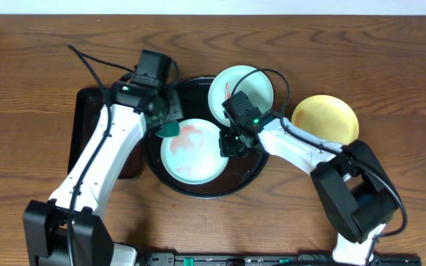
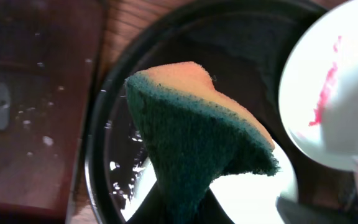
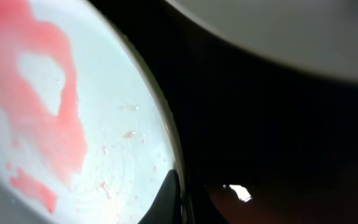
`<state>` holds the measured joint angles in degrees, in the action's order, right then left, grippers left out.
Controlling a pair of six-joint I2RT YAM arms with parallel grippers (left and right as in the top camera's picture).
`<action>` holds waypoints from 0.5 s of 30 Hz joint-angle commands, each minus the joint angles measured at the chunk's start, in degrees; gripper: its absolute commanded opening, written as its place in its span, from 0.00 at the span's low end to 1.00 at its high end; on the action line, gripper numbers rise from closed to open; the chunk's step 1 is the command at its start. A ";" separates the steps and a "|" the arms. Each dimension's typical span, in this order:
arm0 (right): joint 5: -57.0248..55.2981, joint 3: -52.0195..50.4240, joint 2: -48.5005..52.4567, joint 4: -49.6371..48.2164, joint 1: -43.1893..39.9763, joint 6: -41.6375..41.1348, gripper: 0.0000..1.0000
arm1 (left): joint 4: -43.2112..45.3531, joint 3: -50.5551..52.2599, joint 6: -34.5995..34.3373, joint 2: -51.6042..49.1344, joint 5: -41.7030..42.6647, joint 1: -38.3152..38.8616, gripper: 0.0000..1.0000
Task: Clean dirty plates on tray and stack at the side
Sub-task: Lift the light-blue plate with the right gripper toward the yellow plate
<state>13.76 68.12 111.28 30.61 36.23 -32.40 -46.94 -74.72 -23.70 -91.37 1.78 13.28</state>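
Observation:
A light aqua plate (image 1: 191,151) smeared with red sauce lies in the round black tray (image 1: 251,171). My left gripper (image 1: 163,118) is shut on a teal-and-yellow sponge (image 2: 191,143) and holds it just over this plate's upper left rim. My right gripper (image 1: 231,144) grips the plate's right rim (image 3: 61,124); one fingertip (image 3: 171,196) lies on the rim and the other is hidden in the dark. A second aqua plate (image 1: 241,92) with a thin red streak rests on the tray's upper right edge. The pale yellow plate (image 1: 325,118) lies on the wood to the right.
A rectangular black tray (image 1: 87,133) lies left of the round tray, under my left arm. Brown wood tabletop (image 1: 35,74) surrounds everything. Both arms cross over the round tray.

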 commanded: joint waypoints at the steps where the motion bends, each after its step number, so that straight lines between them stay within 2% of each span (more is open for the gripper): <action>1: -9.66 -0.76 -6.58 3.10 1.25 4.57 0.01 | -0.13 -0.90 0.94 -0.04 0.07 -2.54 0.08; 6: -20.85 -0.76 -14.49 6.82 4.20 7.26 0.01 | -0.15 -0.90 0.94 -0.04 -1.36 -4.70 0.08; 9: -31.67 -0.76 -19.12 9.44 6.62 7.30 0.01 | -0.15 -0.90 0.94 -0.04 -1.36 -5.25 0.08; 15: -46.10 -0.76 -25.46 10.45 9.07 11.45 0.01 | -0.17 -0.83 0.94 -0.04 -1.36 -5.22 0.08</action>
<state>-18.55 67.22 88.95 41.08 44.25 -24.47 -47.00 -74.72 -23.73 -91.50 1.13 8.29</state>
